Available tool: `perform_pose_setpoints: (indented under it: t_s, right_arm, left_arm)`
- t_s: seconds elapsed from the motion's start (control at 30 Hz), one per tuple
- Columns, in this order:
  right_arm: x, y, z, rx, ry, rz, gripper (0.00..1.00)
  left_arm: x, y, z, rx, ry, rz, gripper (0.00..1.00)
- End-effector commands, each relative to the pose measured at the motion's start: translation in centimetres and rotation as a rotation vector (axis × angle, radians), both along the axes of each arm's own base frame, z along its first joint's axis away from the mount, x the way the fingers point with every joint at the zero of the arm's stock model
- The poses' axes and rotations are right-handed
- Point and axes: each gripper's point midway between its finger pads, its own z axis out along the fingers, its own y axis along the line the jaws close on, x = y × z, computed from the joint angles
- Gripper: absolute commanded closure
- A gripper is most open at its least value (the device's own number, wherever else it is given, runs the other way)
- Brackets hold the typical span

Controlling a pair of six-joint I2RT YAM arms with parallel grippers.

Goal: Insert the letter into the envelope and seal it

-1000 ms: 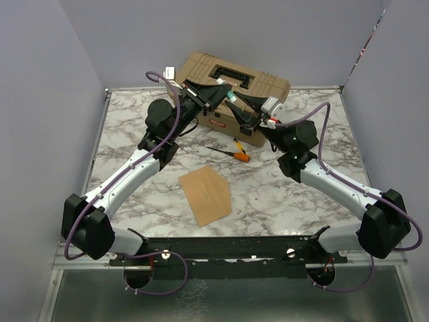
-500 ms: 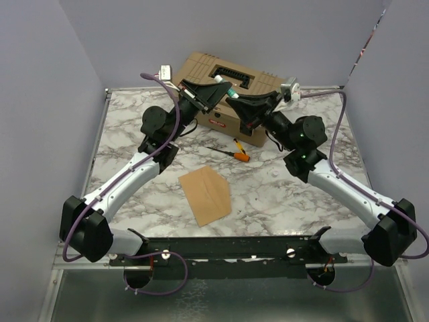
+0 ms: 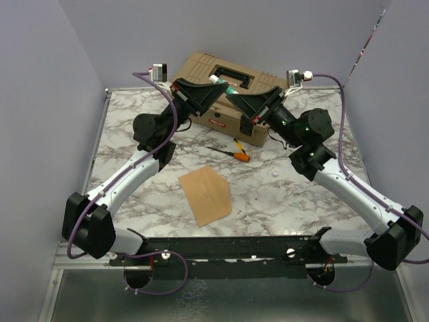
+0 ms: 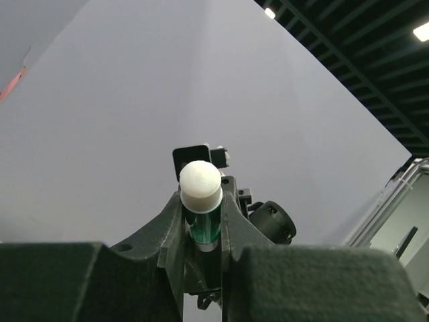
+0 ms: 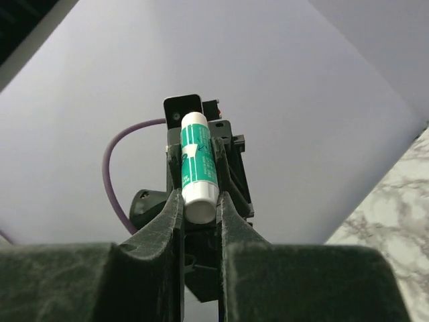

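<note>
Over the tan plastic toolbox (image 3: 201, 67), your left pincer (image 3: 220, 83) and right pincer (image 3: 232, 95) hide part of the green-and-white glue stick (image 3: 227, 88).

light: bright, even | shadows: soft, faint on table (image 3: 281, 194) | wrist views: near foreground blurred | ceiling lamps (image 4: 270, 13) glaring

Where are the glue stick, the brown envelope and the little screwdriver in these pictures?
glue stick (image 5: 198, 164): right wrist view, on its green label.
envelope (image 3: 205, 195): top external view, middle of its brown face.
screwdriver (image 3: 241, 155): top external view, on its orange handle.
</note>
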Motion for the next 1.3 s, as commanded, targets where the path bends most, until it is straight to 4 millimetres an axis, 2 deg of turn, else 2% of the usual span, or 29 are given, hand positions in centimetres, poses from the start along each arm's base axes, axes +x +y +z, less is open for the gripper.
perform_pose_setpoints:
  t_s: [0.0,0.1,0.23,0.43,0.63,0.67,0.73,0.8,0.83,0.9,1.03,1.13,1.27]
  right_arm:
    - [1.4,-2.5,2.1,0.174,0.169,-0.018,1.00]
    - [1.2,-1.8,1.4,0.206,0.252,0.059,1.00]
    - [0.4,-1.3,1.0,0.264,0.317,0.157,1.00]
    - [-0.4,-1.8,0.3,0.386,0.399,0.241,0.99]
    - [-0.8,-2.1,-0.2,0.410,0.400,0.262,0.99]
    - [-1.0,-2.2,0.0,0.416,0.382,0.263,0.94]
    - [-1.3,-2.9,0.6,0.420,0.310,0.225,0.67]
    - [-1.2,-3.8,0.7,0.383,0.251,0.137,0.45]
    - [-1.2,-4.2,0.8,0.347,0.204,0.078,0.38]
    - [-1.1,-5.2,1.0,0.232,0.064,-0.060,0.32]
    - [-2.2,-6.2,1.8,-0.040,-0.316,-0.248,0.30]
    - [-4.1,-4.5,1.5,-0.264,-0.712,-0.249,0.30]
    - [-4.5,-2.6,-0.1,-0.494,-1.091,-0.242,0.30]
  left_arm:
    - [-4.2,0.5,2.0,0.064,-0.256,-0.053,1.00]
    - [-4.8,0.4,2.1,0.092,-0.307,-0.051,1.00]
    - [-4.6,0.3,1.8,0.110,-0.327,-0.043,1.00]
    - [-3.8,1.0,2.2,0.081,-0.322,0.034,1.00]
    - [-3.2,1.7,2.3,0.045,-0.295,0.087,1.00]
    - [-3.0,1.7,2.2,0.044,-0.289,0.089,1.00]
    - [-2.8,1.9,2.1,0.027,-0.271,0.095,1.00]
    - [-2.7,2.0,2.1,0.016,-0.253,0.090,1.00]
    - [-2.6,2.1,2.1,0.010,-0.234,0.085,1.00]
    - [-2.3,2.1,1.9,0.001,-0.191,0.068,1.00]
    - [-1.9,1.8,1.2,-0.004,-0.106,0.026,1.00]
    - [-1.5,1.6,0.7,-0.013,-0.038,-0.009,1.00]
    - [-1.1,1.3,0.2,-0.028,0.025,-0.055,1.00]
